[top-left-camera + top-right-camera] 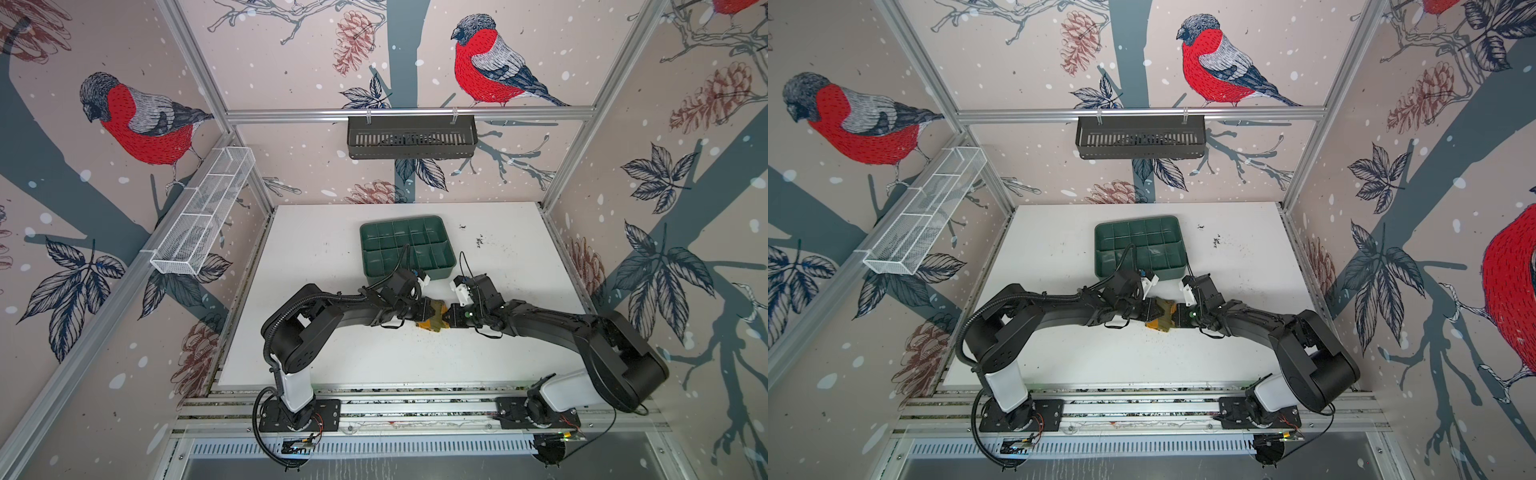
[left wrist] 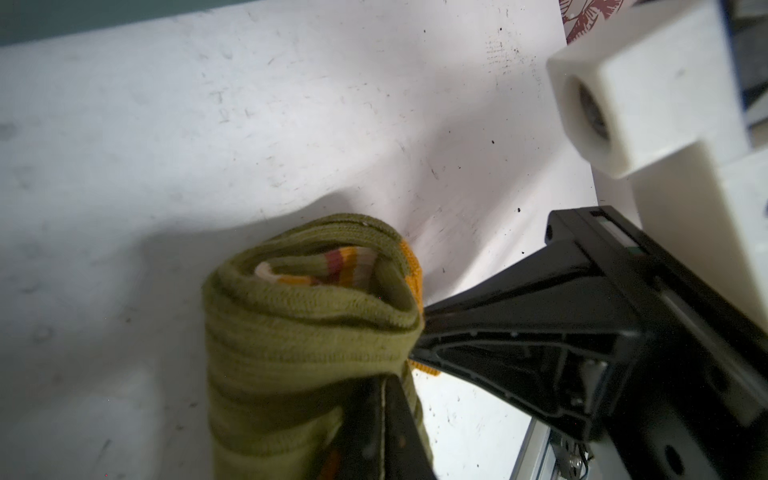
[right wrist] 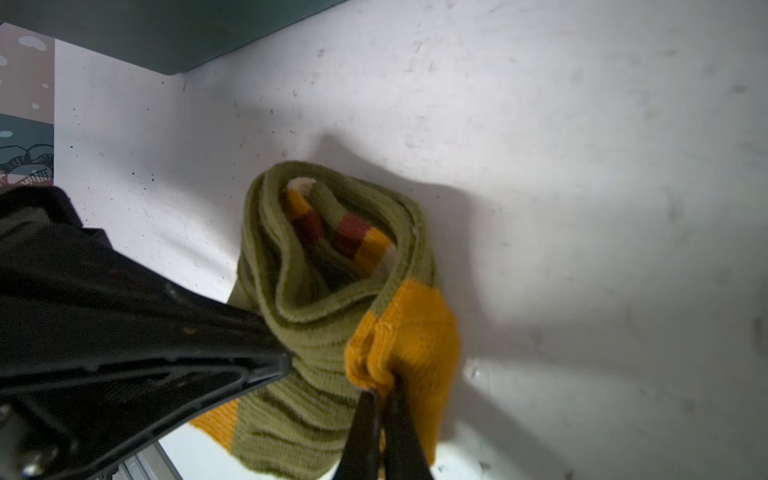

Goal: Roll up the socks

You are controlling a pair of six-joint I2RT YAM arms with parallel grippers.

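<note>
The socks [image 1: 434,318] [image 1: 1165,316] sit as a small olive-green and mustard roll on the white table, pinched between both grippers in both top views. Coming from the left, my left gripper [image 1: 426,311] [image 2: 384,380] is shut on the olive knit of the socks [image 2: 299,332]. From the right, my right gripper [image 1: 448,316] [image 3: 382,386] is shut on the mustard-orange end of the socks [image 3: 332,291]. The striped cuff shows inside the roll's open end in both wrist views. Each arm's black fingers [image 2: 519,332] [image 3: 166,332] show in the other's wrist view.
A green compartment tray [image 1: 405,245] [image 1: 1138,245] lies just behind the grippers. A black slotted basket [image 1: 411,137] hangs on the back rail and a white wire basket [image 1: 203,216] on the left wall. Dark specks dot the table [image 1: 498,249] at the right.
</note>
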